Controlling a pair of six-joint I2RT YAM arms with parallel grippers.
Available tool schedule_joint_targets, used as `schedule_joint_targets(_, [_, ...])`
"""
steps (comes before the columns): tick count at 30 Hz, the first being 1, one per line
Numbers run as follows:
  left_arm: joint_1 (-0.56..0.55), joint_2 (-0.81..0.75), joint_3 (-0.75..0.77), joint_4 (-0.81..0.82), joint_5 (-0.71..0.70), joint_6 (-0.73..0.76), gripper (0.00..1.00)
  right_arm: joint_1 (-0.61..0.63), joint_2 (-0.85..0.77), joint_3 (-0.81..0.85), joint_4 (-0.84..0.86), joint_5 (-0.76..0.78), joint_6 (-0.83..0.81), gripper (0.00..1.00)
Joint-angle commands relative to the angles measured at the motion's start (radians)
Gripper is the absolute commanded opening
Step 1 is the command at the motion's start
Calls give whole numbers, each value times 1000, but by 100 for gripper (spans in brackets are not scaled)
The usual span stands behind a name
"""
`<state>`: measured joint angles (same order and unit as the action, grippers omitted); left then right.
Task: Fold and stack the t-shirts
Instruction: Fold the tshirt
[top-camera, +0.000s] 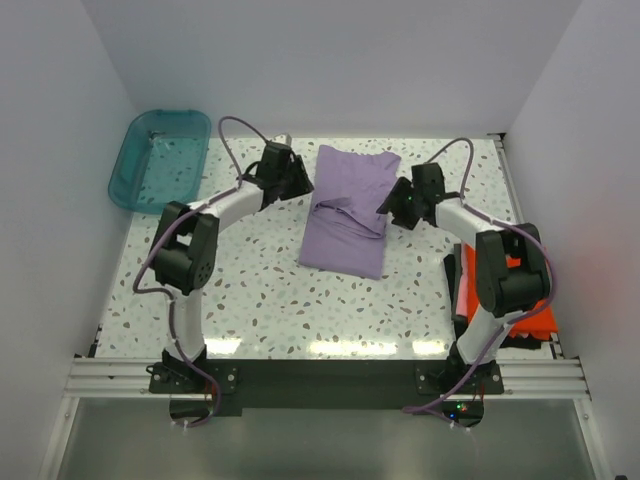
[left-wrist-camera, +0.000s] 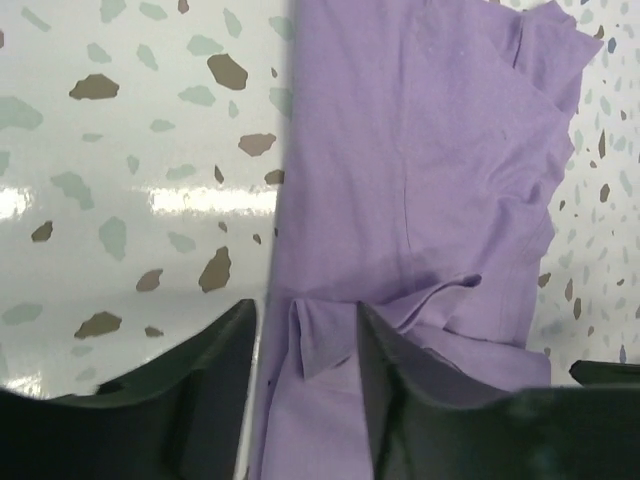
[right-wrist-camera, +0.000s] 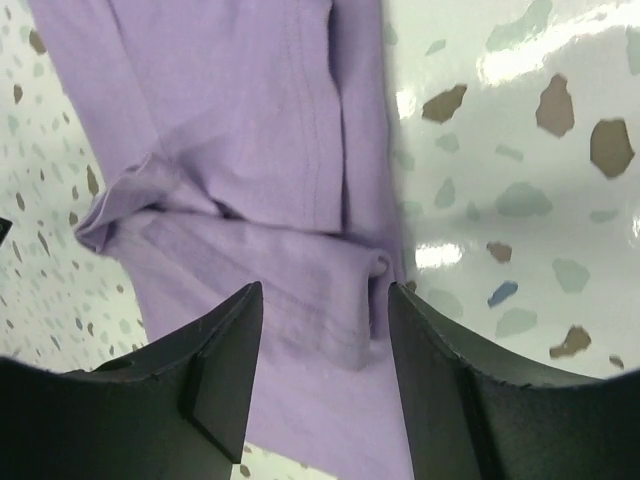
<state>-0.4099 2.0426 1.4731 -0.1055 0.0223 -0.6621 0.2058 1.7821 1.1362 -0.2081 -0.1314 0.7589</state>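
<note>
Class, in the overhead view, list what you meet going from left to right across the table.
teal tub → left pincer → purple t-shirt → right pincer → orange t-shirt

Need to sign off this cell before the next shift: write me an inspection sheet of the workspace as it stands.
Surface: speckled table top, glossy, with light glare.
Job's things: lavender t-shirt mid-table, partly folded into a long strip; orange-red t-shirt at the near right edge, mostly hidden behind the right arm.
Clutter: teal tub at the far left corner, nothing seen inside.
Grippers: left gripper open over the lavender shirt's left edge; right gripper open over its right edge; neither pinches cloth.
Cables: purple cables loop along both arms, off the cloth.
Surroundings: white walls on three sides; aluminium rail at the arm bases.
</note>
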Motion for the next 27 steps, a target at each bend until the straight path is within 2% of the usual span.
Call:
schedule_joint_targets(1, [-13, -128, -65, 4, 2, 27, 42, 41, -122, -42, -2, 73, -56, 56])
schedule_joint_targets(6, [-53, -171, -174, -8, 13, 13, 29, 116, -184, -116, -34, 145, -63, 53])
schedule_joint_targets(7, [-59, -171, -183, -7, 19, 13, 26, 124, -191, -134, -31, 153, -61, 45])
schedule_joint_targets(9, [-76, -162, -197, -3, 36, 18, 23, 142, -187, -144, -27, 173, -63, 40])
schedule_joint_targets(10, [-82, -156, -197, -3, 44, 18, 21, 147, -176, -145, -27, 171, -64, 33])
schedule_joint_targets(14, [-104, -118, -171, -7, 59, 27, 18, 172, -135, -133, -37, 185, -72, 21])
schedule_joint_targets(27, [-106, 57, 45, -91, 22, 76, 19, 172, 5, 79, -138, 292, -124, 21])
